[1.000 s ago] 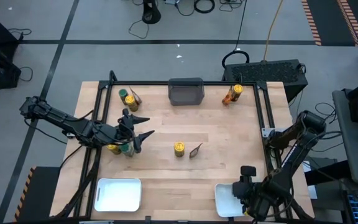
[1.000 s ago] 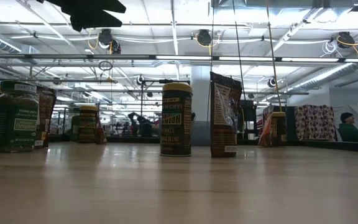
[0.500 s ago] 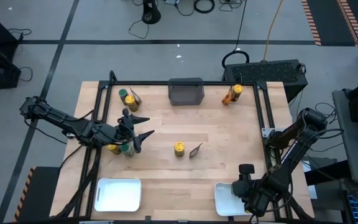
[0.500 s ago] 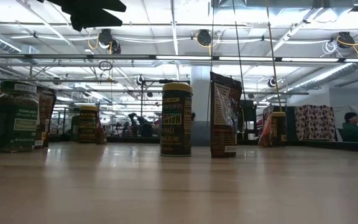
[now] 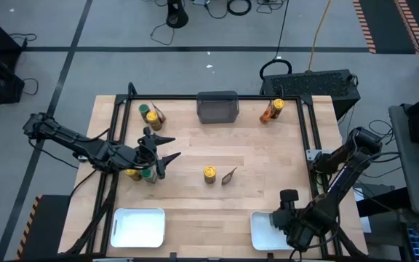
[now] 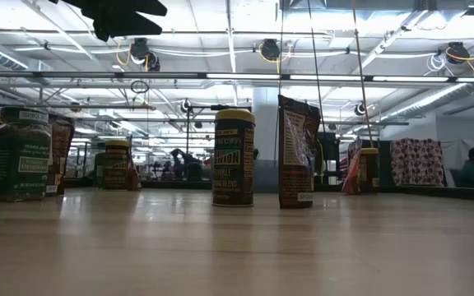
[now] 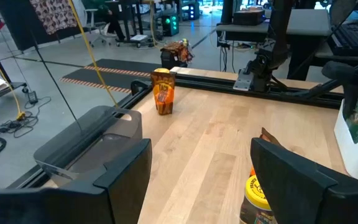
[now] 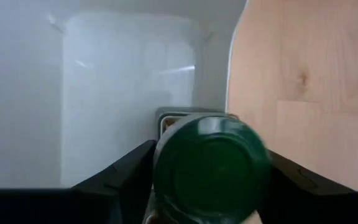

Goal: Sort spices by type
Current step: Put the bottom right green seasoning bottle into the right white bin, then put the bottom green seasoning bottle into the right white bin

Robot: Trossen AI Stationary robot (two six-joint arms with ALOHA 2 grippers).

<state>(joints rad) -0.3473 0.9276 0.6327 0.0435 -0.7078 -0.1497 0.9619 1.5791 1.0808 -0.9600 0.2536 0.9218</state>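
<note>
My right gripper (image 5: pixel 282 222) points down over the right white tray (image 5: pixel 262 234) with a green-lidded jar (image 8: pixel 211 168) between its fingers. My left gripper (image 5: pixel 164 156) hangs open and empty above a yellow-lidded jar (image 5: pixel 133 173) and a green-lidded jar (image 5: pixel 149 175) near the table's left side. Another yellow-lidded jar (image 5: pixel 209 173) and a brown packet (image 5: pixel 228 175) stand mid-table. A green-lidded jar (image 5: pixel 144 110), a yellow-lidded jar (image 5: pixel 153 118) and a packet (image 5: pixel 158 113) stand far left. A yellow-lidded jar (image 5: pixel 278 105) and an orange packet (image 5: pixel 268 114) stand far right. My right gripper has the green-lidded jar's round body between its two fingers, one at each side just under the lid's rim (image 8: pixel 160 180). The fingers come from above, pointing down. The jar stands upright over the white tray; the jar itself hides whether its base rests there.
A dark grey bin (image 5: pixel 217 106) sits at the middle of the far edge. A second white tray (image 5: pixel 138 227) lies at the near left. Black rails (image 5: pixel 122 145) run along the table's left, right and far sides. Bare wood lies between the mid-table jar and the trays.
My right gripper has rolled a little about its own pointing line while staying over the right tray. The jars and packets on the table have kept their places.
</note>
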